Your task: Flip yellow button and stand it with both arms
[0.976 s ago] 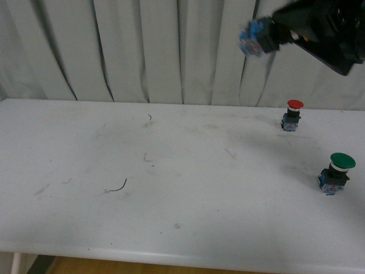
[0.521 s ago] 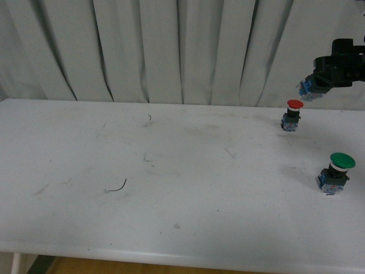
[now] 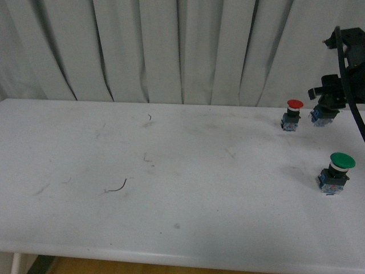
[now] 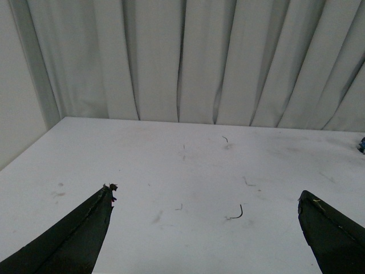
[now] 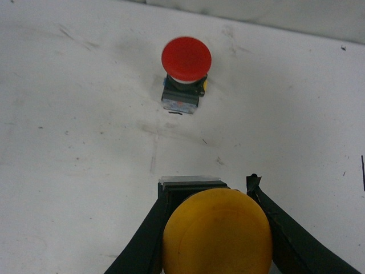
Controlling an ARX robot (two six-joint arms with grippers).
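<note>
The yellow button [image 5: 217,231] fills the near part of the right wrist view, its yellow cap facing the camera and its black body beyond. My right gripper [image 5: 208,187] is shut on it, one black finger on each side. In the front view only the button's blue block [image 3: 321,117] shows, pointing down well above the table. There the right gripper [image 3: 327,108] hangs at the far right, close beside the red button [image 3: 293,114]. The left gripper [image 4: 208,198] is open and empty over the bare table; it does not appear in the front view.
The red button [image 5: 185,63] stands upright on the white table [image 3: 171,188], a short way beyond the held one. A larger green-capped button [image 3: 336,171] stands nearer the front right. A small dark wire scrap [image 3: 117,187] lies left of centre. White curtains hang behind.
The right arm has carried the yellow button from high in front of the curtain down and to the right, to well above the table near the red button. Red and green buttons stayed put.
</note>
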